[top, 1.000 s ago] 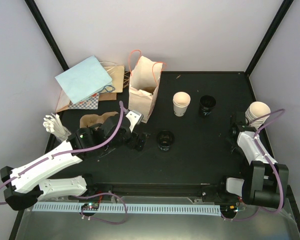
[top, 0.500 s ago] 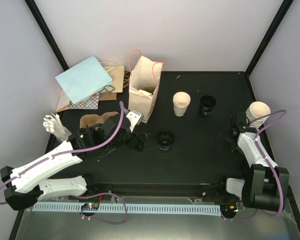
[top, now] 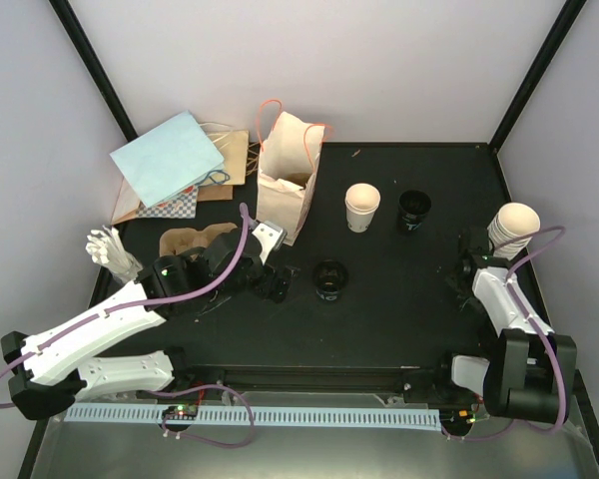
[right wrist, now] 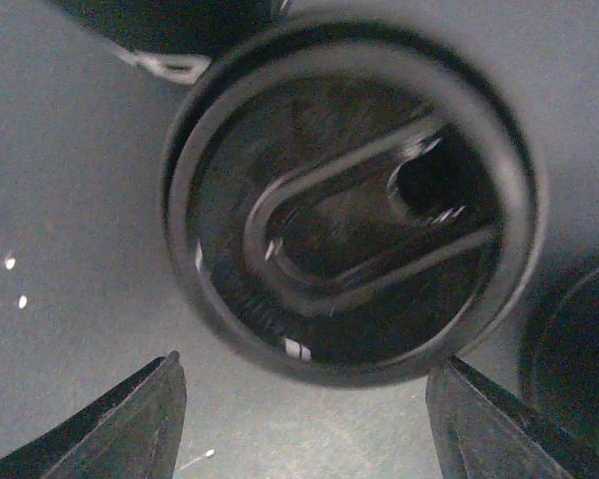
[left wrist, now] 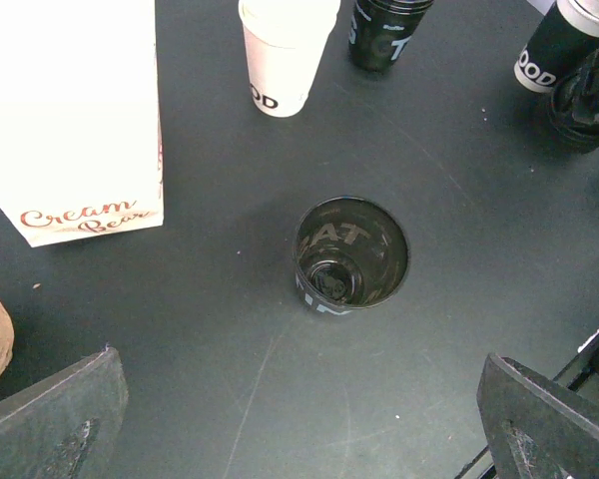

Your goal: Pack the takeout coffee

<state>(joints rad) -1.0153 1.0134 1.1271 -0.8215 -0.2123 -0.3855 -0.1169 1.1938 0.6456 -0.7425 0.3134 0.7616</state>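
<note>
My left gripper (left wrist: 299, 404) hangs wide open above the table (left wrist: 479, 230), holding nothing. Behind it stands the cream paper bag (left wrist: 75, 110), printed "Cream Bear" in brown script. Straight ahead of that gripper an open black cup (left wrist: 351, 254) stands upright. White lettering shows through its wall, with "AT" readable. Behind it the cream cup (left wrist: 283, 55) stands upright with its top open, apart from the bag, its side showing "OOD". Next right is a second black cup (left wrist: 384, 30) with pale letters I cannot make out. Far right, a dark cup (left wrist: 549, 50) also reads "OOD". My right gripper (right wrist: 304, 399) is spread over a black lid (right wrist: 349, 200) lying flat on the table. The lid's near edge lies between the fingers, unclamped.
</note>
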